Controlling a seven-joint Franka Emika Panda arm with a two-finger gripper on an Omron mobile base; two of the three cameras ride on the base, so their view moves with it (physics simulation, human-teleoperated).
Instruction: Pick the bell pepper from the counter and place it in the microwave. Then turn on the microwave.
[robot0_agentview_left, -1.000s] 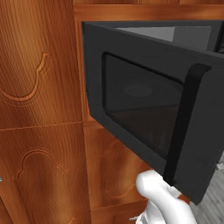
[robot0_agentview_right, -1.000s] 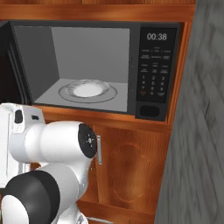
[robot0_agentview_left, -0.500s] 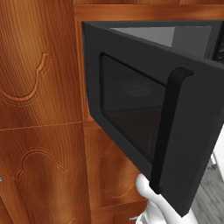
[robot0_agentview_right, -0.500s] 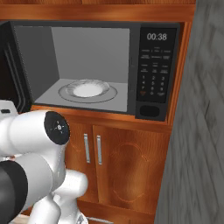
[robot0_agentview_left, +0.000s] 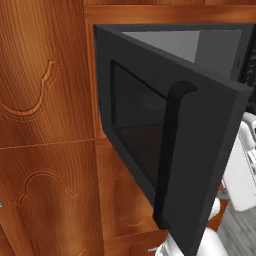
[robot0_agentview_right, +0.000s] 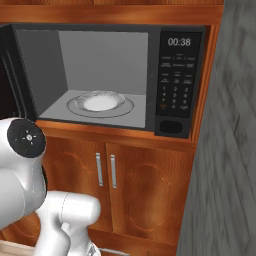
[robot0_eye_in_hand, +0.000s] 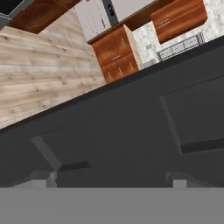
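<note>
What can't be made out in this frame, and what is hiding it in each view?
- Bell pepper: the dish on the glass turntable in the microwave looks empty in the right base view; where the pepper is cannot be told.
- Microwave interior, left base view: mostly hidden behind the open door.
- Keypad labels, right base view: too small to read.
- Gripper fingertips, hand view: barely visible against the dark door surface.

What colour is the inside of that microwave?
Light grey inside the microwave, with a clear glass turntable; clearest in the right base view.
</note>
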